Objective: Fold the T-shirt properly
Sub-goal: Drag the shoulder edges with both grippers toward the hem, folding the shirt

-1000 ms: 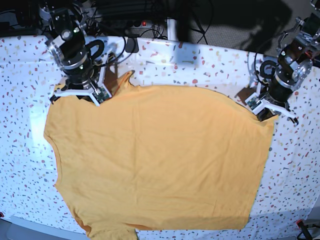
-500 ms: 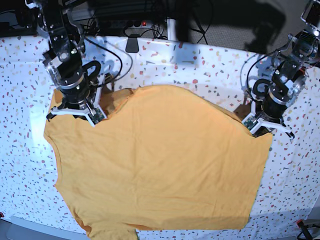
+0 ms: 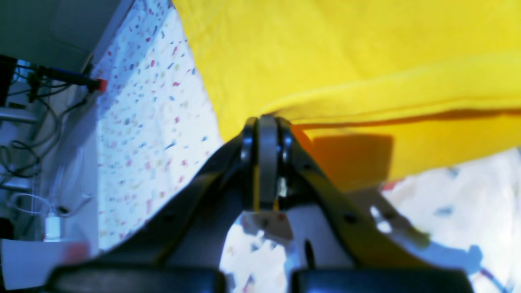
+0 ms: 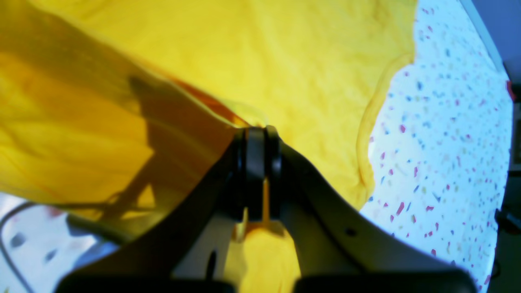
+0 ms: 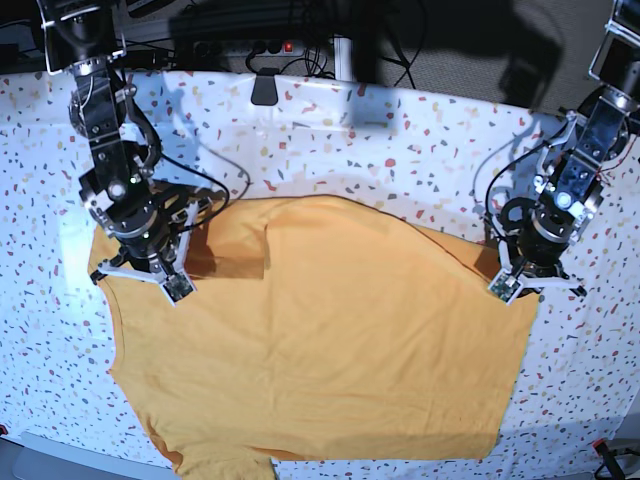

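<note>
Orange-yellow T-shirt point(image 5: 320, 340) spread plain side up over white speckled tablecloth point(image 5: 400, 130), long axis running left to right across the base view, no lettering visible. Far edge lifted and drawn toward the near side, forming a folded flap with a shadowed band under it at the left. Near hem close to the table's near edge, one corner hanging over at bottom left. Broad bare cloth beyond the far edge and at both ends; cables and a power strip point(image 5: 265, 47) along the back, well apart from the fabric.

Right gripper point(image 5: 140, 270), at the base view's left, angled down over the lifted corner, forearm rising back toward the far left. Jaws pressed together in the right wrist view on a pinch of yellow fabric point(image 4: 260, 122). Left gripper point(image 5: 530, 283), at the base view's right, tilted down at the opposite corner, arm reaching up to the far right. Jaws likewise closed tight on a fold of the shirt's edge point(image 3: 285, 112).
</note>
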`<action>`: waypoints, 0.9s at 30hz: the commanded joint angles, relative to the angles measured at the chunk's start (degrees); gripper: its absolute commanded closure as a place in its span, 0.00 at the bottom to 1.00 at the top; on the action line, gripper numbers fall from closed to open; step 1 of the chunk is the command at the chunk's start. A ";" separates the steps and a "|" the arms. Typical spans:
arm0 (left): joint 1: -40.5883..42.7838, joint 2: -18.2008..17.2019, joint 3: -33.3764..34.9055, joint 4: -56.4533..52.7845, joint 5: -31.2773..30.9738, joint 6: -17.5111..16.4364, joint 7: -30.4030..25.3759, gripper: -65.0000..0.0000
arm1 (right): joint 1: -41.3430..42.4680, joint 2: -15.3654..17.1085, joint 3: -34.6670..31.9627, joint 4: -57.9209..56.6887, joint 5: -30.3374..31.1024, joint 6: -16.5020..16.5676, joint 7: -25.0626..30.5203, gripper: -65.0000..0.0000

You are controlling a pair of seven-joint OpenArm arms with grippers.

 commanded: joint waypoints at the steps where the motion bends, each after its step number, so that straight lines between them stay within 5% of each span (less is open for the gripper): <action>1: -2.08 -0.11 -0.44 -0.13 0.42 0.72 -1.05 1.00 | 2.36 0.70 0.37 -0.13 -0.33 0.81 1.38 1.00; 14: -10.25 2.69 -0.44 -11.32 2.14 0.74 -1.07 1.00 | 13.60 0.72 0.37 -9.84 3.74 6.60 1.53 1.00; 27: -10.67 4.13 -0.44 -12.26 2.32 0.74 -1.60 1.00 | 18.10 0.72 0.37 -10.27 3.87 6.78 2.75 1.00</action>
